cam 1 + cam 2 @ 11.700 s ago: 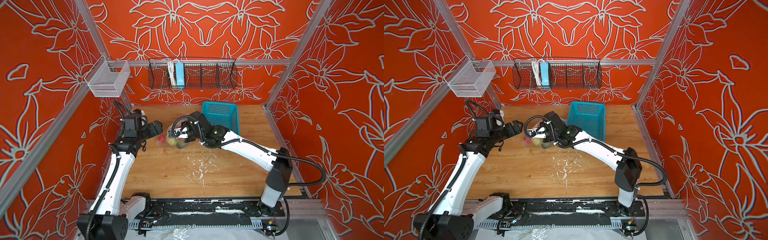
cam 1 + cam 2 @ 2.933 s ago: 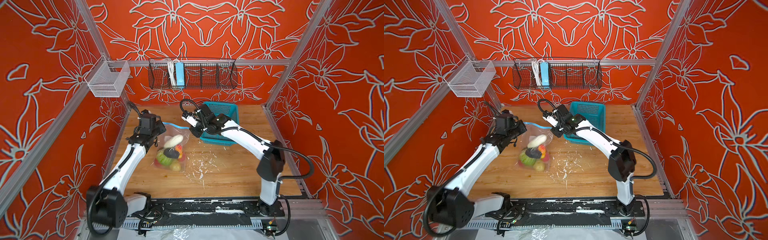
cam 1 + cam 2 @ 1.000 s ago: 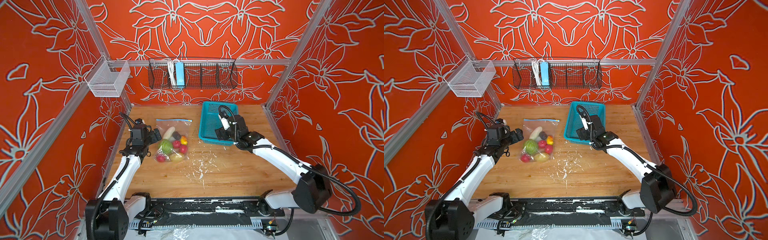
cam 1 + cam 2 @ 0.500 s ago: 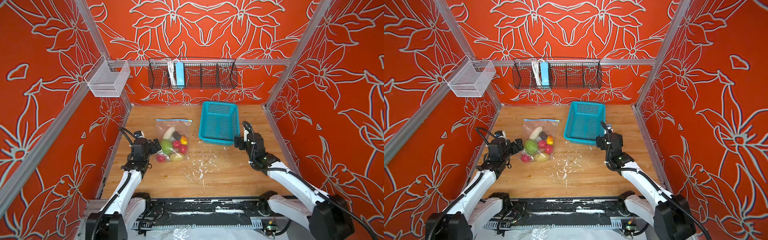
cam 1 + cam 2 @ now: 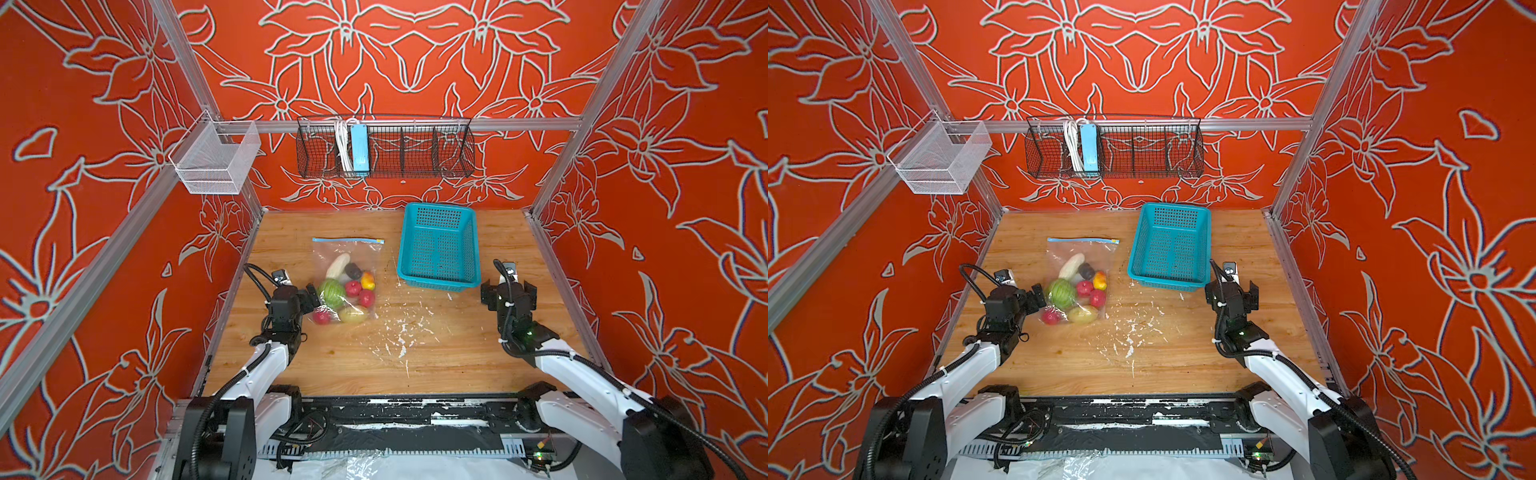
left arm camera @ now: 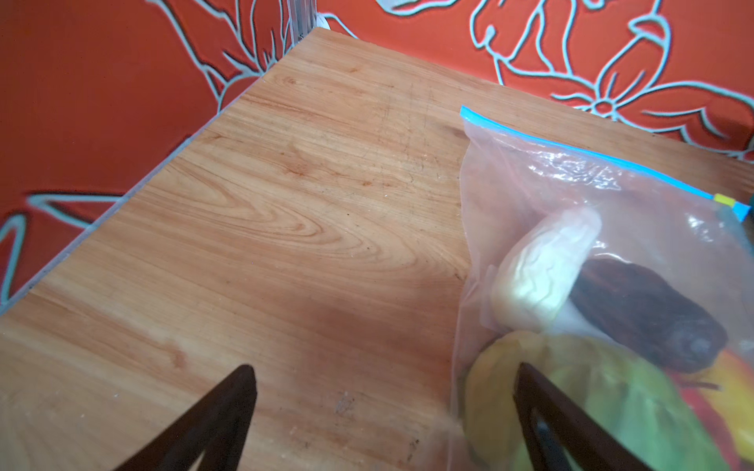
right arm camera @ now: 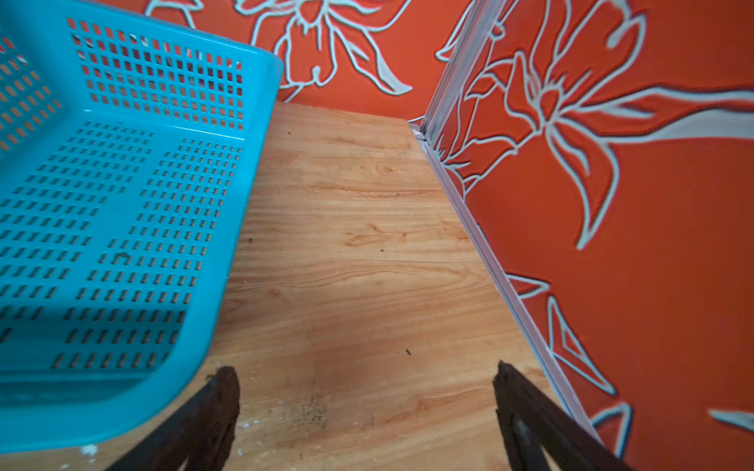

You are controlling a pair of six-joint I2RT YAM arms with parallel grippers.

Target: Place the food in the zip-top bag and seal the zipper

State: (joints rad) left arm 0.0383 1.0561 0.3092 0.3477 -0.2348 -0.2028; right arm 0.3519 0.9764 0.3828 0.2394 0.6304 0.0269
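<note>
Wooden tabletop (image 5: 436, 353), red walls (image 5: 395, 62). My left gripper (image 5: 311, 296), jaws spread and empty, sits just beside the bag (image 5: 347, 255); food (image 5: 332, 292) lies inside, and the bag runs away from me to the zipper (image 5: 347, 240) across its far edge. Well apart by the basket (image 5: 436, 249) hangs my right gripper (image 5: 508, 289), spread too; left is nearer.
</note>
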